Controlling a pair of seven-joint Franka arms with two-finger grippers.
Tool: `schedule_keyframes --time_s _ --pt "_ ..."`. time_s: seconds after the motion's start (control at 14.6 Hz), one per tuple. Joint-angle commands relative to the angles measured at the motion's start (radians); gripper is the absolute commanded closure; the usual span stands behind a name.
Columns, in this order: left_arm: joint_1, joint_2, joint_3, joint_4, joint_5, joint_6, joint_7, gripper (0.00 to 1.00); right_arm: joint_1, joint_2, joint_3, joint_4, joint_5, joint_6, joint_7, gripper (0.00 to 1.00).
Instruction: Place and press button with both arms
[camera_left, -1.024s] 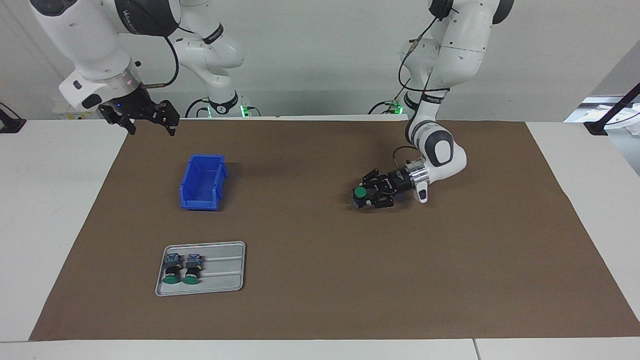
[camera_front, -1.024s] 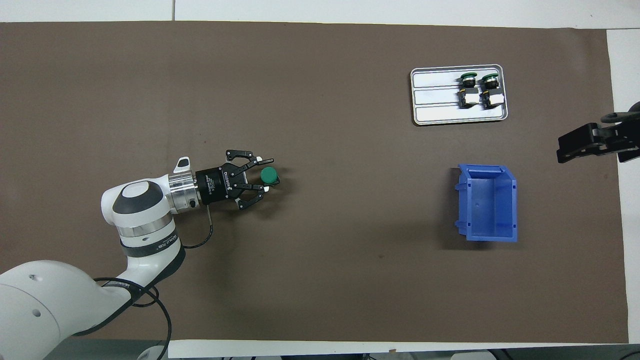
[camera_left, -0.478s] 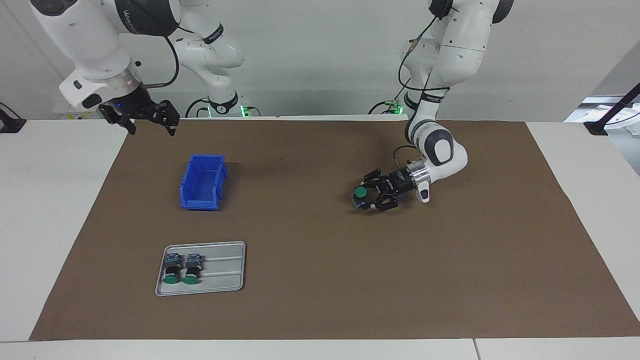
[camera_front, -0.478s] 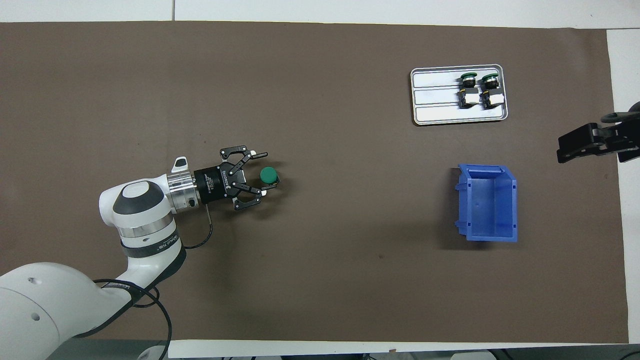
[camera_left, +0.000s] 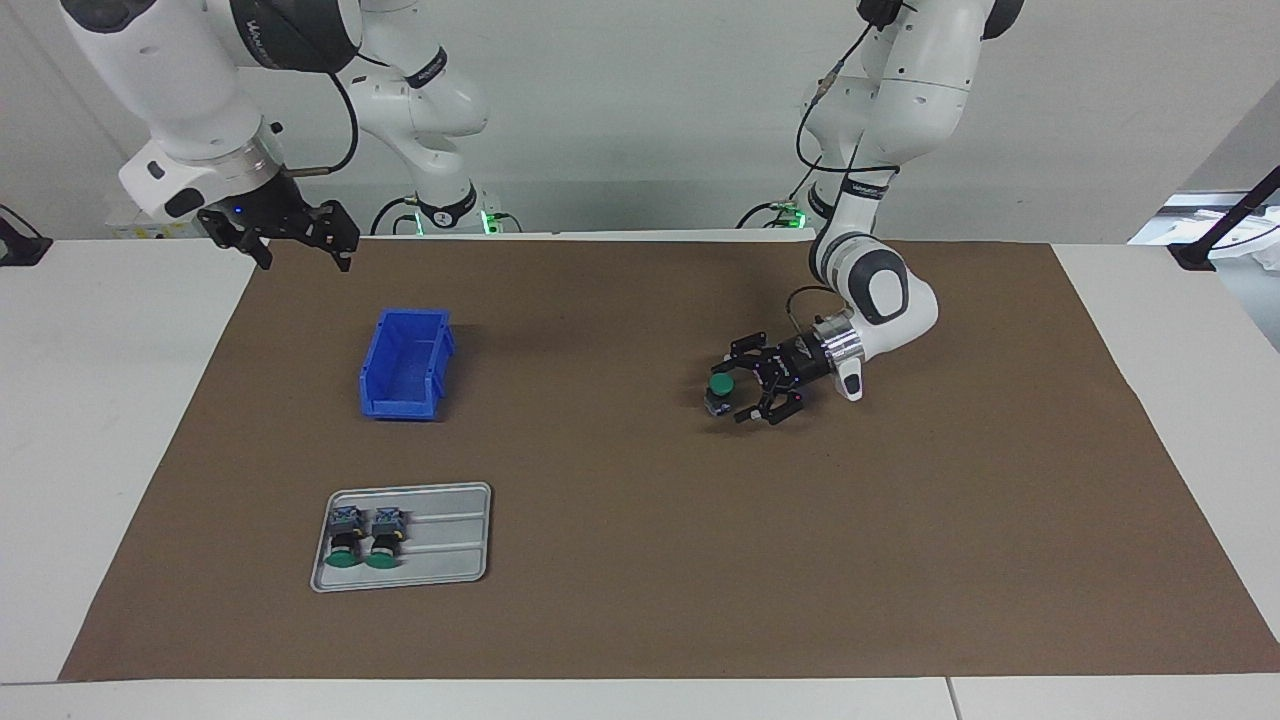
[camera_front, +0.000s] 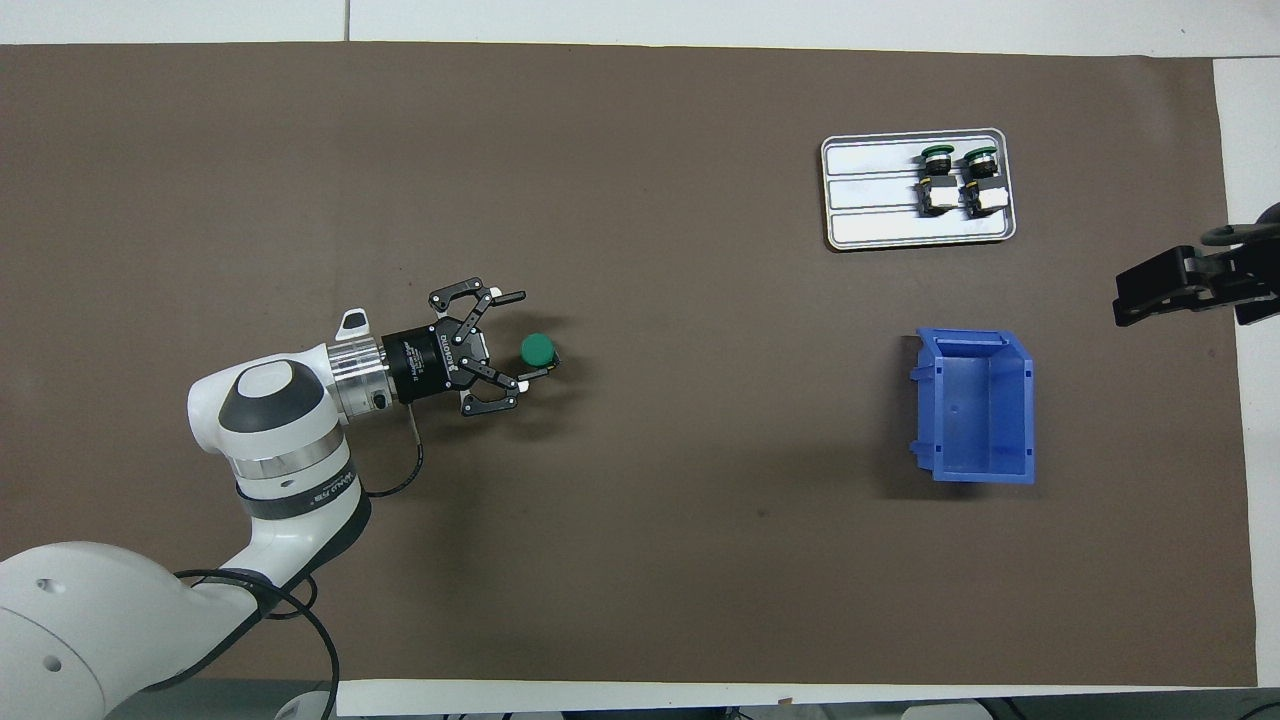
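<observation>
One button (camera_left: 719, 388) (camera_front: 538, 348) stands upright on the brown mat toward the left arm's end of the table, its green cap facing up. My left gripper (camera_left: 736, 388) (camera_front: 535, 334) lies low and level at the button, open. The button sits between its spread fingertips, close to one of them and not gripped. Two more buttons (camera_left: 364, 541) (camera_front: 958, 178) lie side by side on a grey tray (camera_left: 452, 574) (camera_front: 868, 216). My right gripper (camera_left: 304, 256) (camera_front: 1150, 286) hangs open in the air over the mat's edge at the right arm's end, waiting.
A blue bin (camera_left: 404, 366) (camera_front: 976, 406) stands open-topped on the mat, nearer to the robots than the tray. The brown mat (camera_left: 640, 560) covers most of the white table.
My left gripper's fingers have spread wider and let go of the button, and the gripper has drawn back slightly. The button stays standing where it was. The right arm has not moved.
</observation>
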Motion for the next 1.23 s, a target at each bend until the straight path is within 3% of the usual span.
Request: schedule_keyframes --time_s 0.0,0.14,0.41,0.68,1.16 --pt "-0.038 -0.074 0.007 -0.025 -0.011 0.081 -0.05 0.0 -0.009 -0.022 0.003 -0.027 0.001 0.01 -0.02 0.01" --pt "-0.072 -0.108 0.008 -0.019 -0.004 0.17 -0.095 0.0 -0.009 -0.022 0.003 -0.027 0.001 0.01 -0.02 0.01" --pt "-0.063 -0.189 0.01 -0.022 0.073 0.195 -0.16 0.0 -0.009 -0.022 0.003 -0.027 0.001 0.01 -0.02 0.01" --pt "-0.04 -0.234 0.011 0.004 0.332 0.21 -0.337 0.0 -0.012 -0.022 0.004 -0.027 0.001 0.01 -0.02 0.01" --pt "0.008 -0.298 0.013 0.064 0.752 0.16 -0.435 0.0 -0.009 -0.022 0.004 -0.027 0.001 0.008 -0.02 0.01"
